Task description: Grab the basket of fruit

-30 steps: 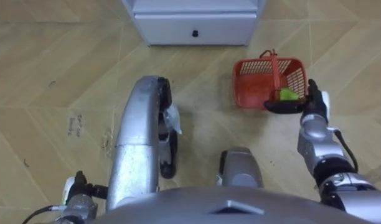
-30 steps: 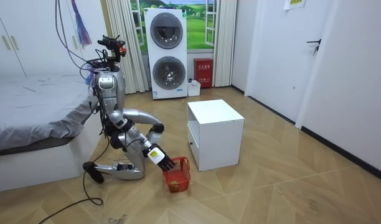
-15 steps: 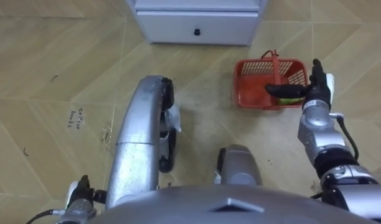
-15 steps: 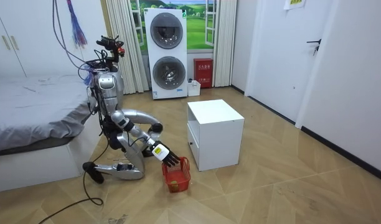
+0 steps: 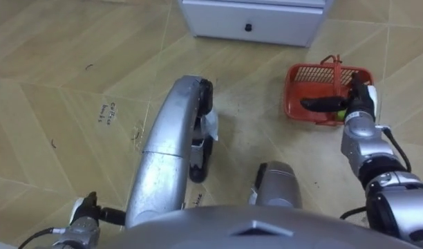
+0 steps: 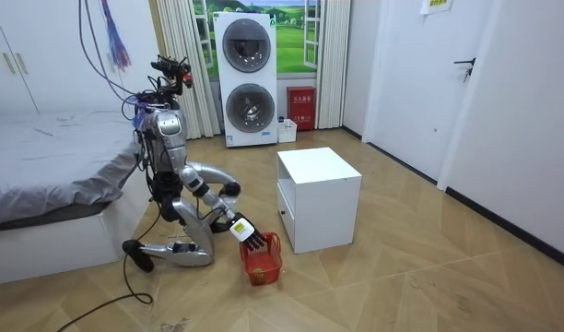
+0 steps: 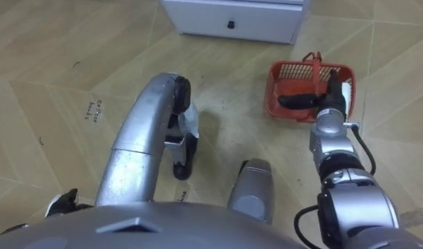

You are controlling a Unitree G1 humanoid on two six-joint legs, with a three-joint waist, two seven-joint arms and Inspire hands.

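The right hand [image 5: 357, 104] is open, fingers straight and thumb stretched out. Beneath and left of it sits the red plastic lattice basket [image 5: 296, 95], its thin handle [image 5: 334, 68] upright beside the fingertips. The left hand [image 5: 81, 211] is well apart.

- Nothing here is clear enough to spell out.
- Dark scribble [image 5: 109, 114] on the floor planks, at nine o'clock from the robot's raised knee: too small to read.
- Pale notice [image 6: 436, 5] high on the wall, at one o'clock from the white cabinet [image 6: 317, 175]: illegible.
- Red box [image 6: 301, 97] at three o'clock from the washer stack [image 6: 244, 78]: label unreadable.
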